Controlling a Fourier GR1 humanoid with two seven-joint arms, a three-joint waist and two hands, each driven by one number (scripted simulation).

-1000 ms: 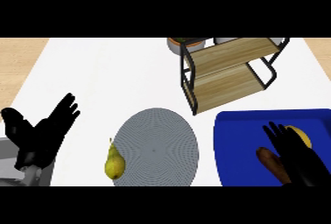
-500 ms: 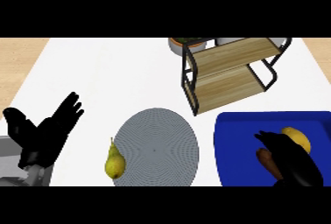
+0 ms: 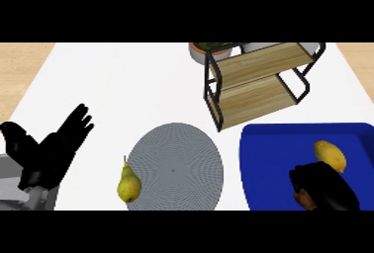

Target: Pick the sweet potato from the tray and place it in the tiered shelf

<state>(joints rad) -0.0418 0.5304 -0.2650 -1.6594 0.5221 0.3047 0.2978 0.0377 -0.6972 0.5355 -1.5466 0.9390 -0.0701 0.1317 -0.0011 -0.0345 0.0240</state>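
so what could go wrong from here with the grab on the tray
The right hand curls over the sweet potato, mostly hiding it, so the hold is hard to judge. The yellow fruit lies close beside it on the blue tray and could get nudged. The tiered shelf frame is clear of the lift.

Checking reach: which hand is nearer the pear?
Left. The left hand rests open just left of the pear; the right hand is across the plate, over the tray.

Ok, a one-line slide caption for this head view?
Right hand curled over the sweet potato in the blue tray, beside a lemon; tiered shelf waits behind.
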